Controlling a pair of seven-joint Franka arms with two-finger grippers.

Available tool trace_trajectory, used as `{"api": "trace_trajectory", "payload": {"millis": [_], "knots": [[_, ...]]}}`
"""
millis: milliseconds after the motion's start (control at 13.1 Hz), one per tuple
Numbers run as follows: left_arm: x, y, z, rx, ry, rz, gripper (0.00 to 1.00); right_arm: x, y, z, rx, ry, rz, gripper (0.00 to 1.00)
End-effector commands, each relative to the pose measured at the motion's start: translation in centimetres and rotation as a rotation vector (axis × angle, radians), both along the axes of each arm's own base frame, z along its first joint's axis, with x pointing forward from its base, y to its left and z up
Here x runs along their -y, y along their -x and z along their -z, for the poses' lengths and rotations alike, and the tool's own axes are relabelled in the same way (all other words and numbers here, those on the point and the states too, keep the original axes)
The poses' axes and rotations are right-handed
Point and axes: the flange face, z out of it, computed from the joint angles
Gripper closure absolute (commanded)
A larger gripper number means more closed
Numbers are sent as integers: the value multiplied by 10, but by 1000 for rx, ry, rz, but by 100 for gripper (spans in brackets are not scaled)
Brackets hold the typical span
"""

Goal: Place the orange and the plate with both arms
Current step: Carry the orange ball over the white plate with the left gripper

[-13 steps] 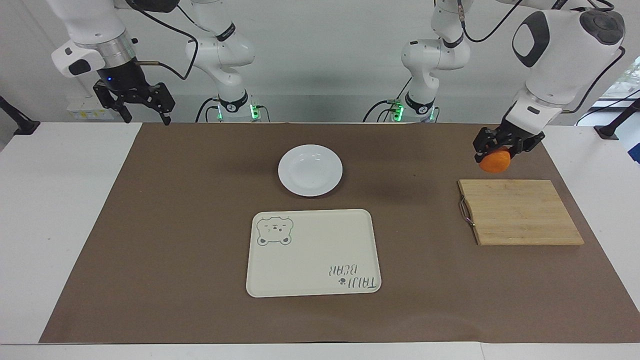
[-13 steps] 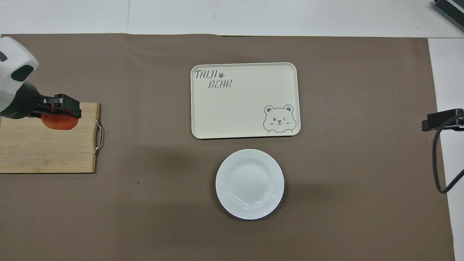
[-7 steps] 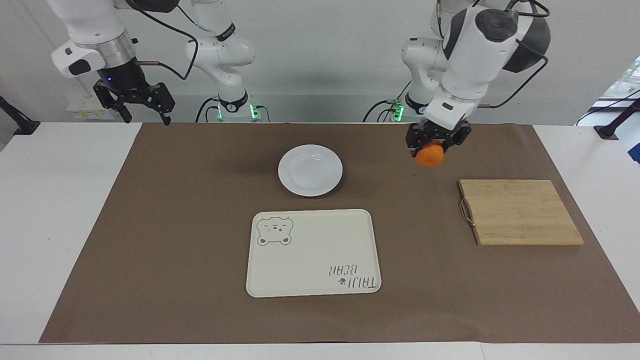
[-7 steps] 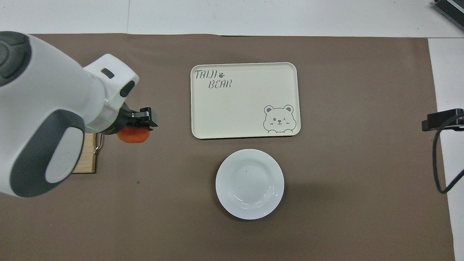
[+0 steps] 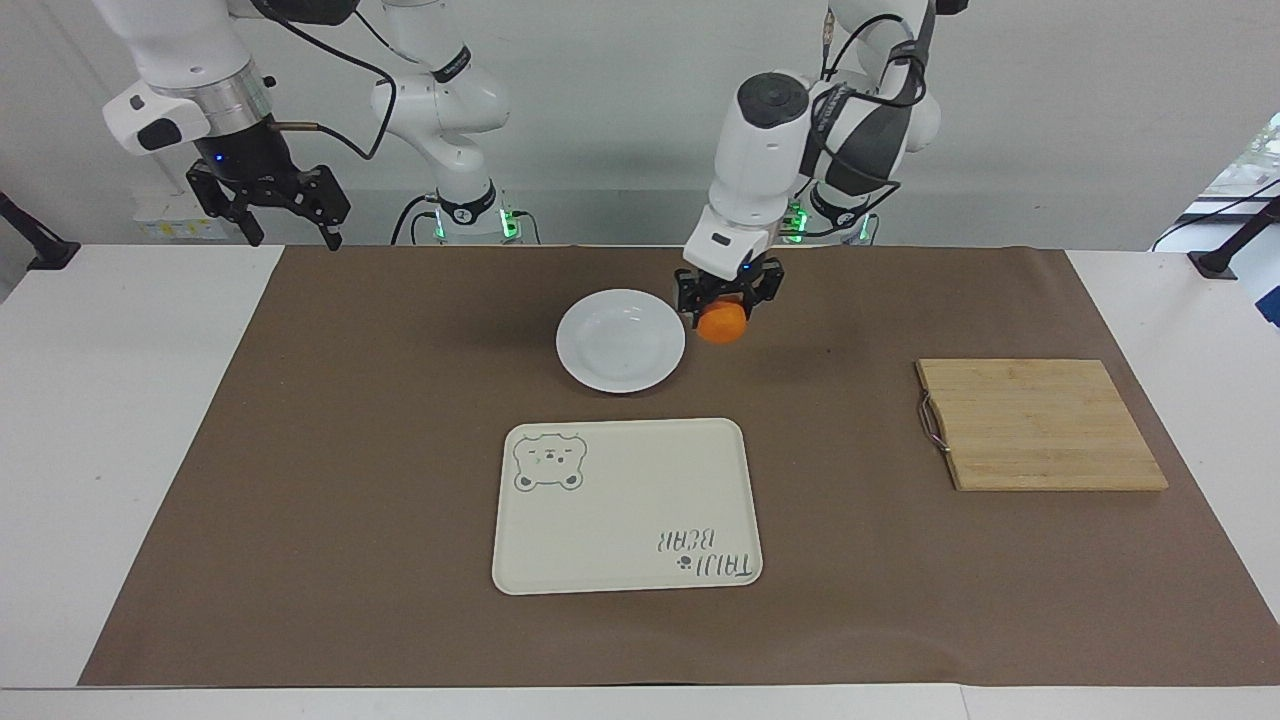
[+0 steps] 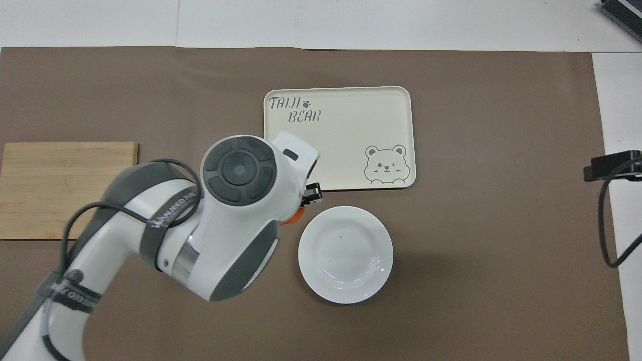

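My left gripper [image 5: 727,298] is shut on the orange [image 5: 722,322] and hangs in the air just beside the rim of the white plate [image 5: 620,340], toward the left arm's end of the table. In the overhead view the left arm covers most of the orange [image 6: 296,216], of which only a sliver shows beside the plate [image 6: 345,254]. The plate holds nothing. My right gripper [image 5: 285,213] waits open, raised above the table's edge at the right arm's end, with nothing between its fingers.
A cream tray [image 5: 627,506] with a bear drawing lies farther from the robots than the plate. A wooden cutting board [image 5: 1038,424] with a metal handle sits toward the left arm's end. A brown mat [image 5: 350,480] covers the table.
The left arm has carried the orange from above the cutting board's near edge across the mat to the plate's rim. The right arm has stayed still.
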Motion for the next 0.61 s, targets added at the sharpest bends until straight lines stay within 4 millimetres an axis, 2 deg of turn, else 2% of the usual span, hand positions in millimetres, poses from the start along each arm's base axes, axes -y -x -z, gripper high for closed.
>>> {"api": "trace_trajectory", "payload": {"millis": [0,304,381,533], "knots": [[34,22,39,30,13,-28,100,-1,3,-3,11,-12,4,0],[88,53,104,25,20,-60,100,-2,3,-3,11,-12,3,0],[95,57,122,23,18,-68,100,-2,3,-3,11,-12,3,0],[92,59,129,22,17,-67,97,-1,3,-3,11,-12,4,0]]}}
